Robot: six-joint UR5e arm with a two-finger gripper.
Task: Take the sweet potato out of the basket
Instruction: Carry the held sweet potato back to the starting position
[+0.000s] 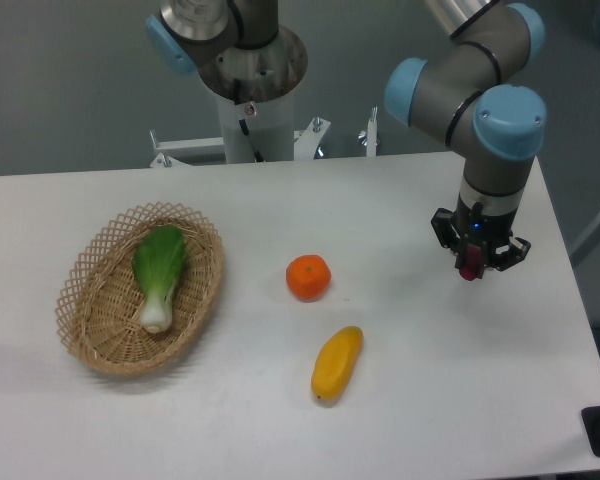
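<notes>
Right now your fingers [477,262] are clamped on the sweet potato [470,269], whose reddish end pokes out below them, over the right side of the worktop [430,400]. Well to the left you see an orange [308,277] and a yellow fruit [337,363]. Farther left, the basket [92,320] holds only a bok choy [159,272].
</notes>
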